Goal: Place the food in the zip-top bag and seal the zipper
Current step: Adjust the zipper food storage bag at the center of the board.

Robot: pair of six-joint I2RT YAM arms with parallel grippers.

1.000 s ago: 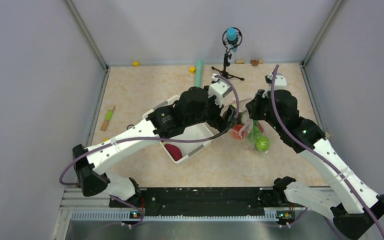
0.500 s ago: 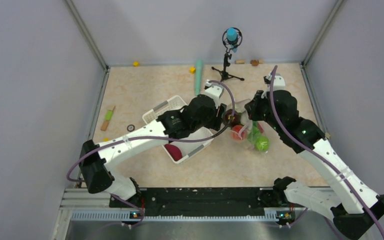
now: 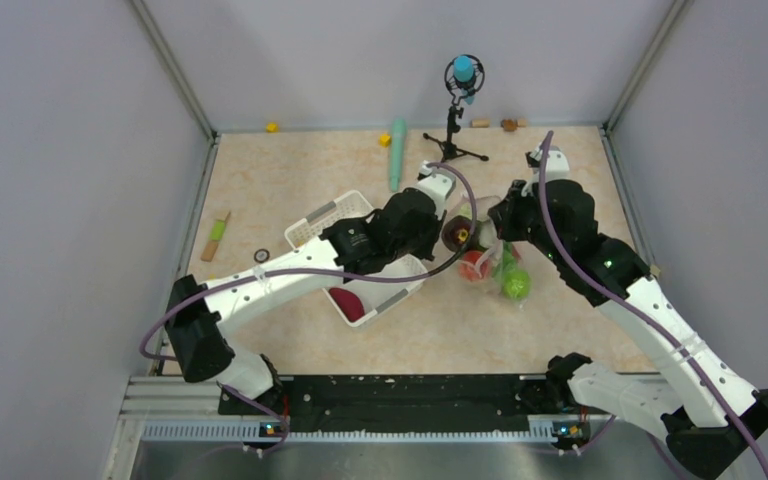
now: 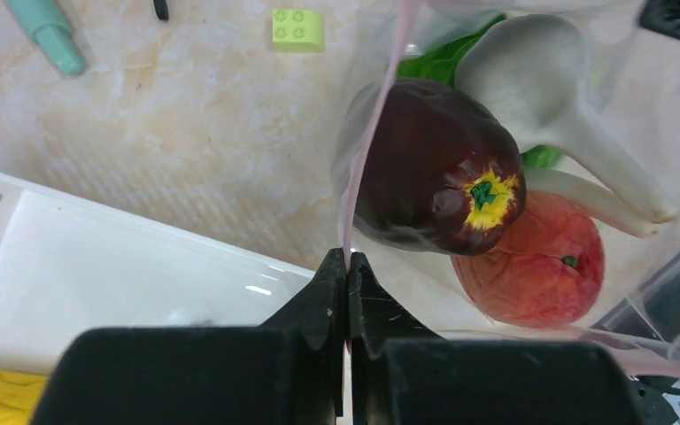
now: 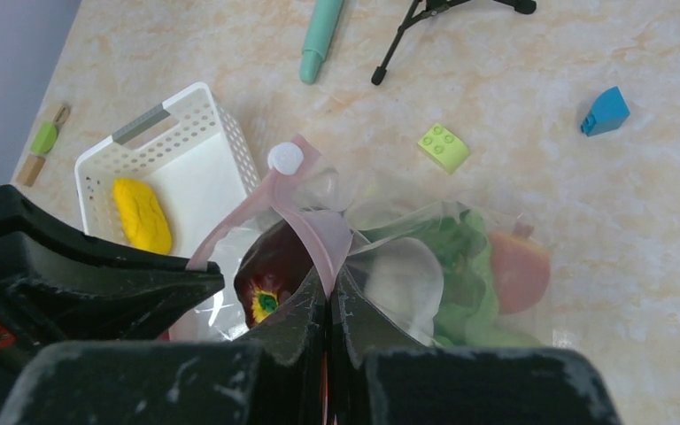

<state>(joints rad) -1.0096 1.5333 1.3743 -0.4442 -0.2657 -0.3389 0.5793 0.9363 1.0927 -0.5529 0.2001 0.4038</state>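
Observation:
The clear zip-top bag [image 3: 495,262] lies right of the white basket, and both grippers hold its mouth up. My left gripper [image 4: 347,261] is shut on the pinkish zipper [image 4: 367,142]. My right gripper [image 5: 329,285] is shut on the same strip [image 5: 319,232] further along. Inside the bag are a dark maroon root [image 4: 434,168], a whitish piece [image 4: 540,71], a red apple [image 4: 531,266] and green cabbage [image 5: 460,248]. A green apple [image 3: 516,285] shows at the bag's bottom. A yellow piece [image 5: 142,214] lies in the basket [image 5: 230,142], and so does a dark red piece [image 3: 348,303].
A teal cylinder [image 3: 397,150] and a small tripod stand [image 3: 452,135] are at the back. A green block [image 4: 298,28] and a blue block [image 5: 606,111] lie on the table near the bag. A green-and-wood stick [image 3: 216,236] lies at the left wall.
My left gripper was open and has shut on the zipper strip. The bag's mouth has stayed up and the food in it has shifted slightly. My right gripper stayed shut.

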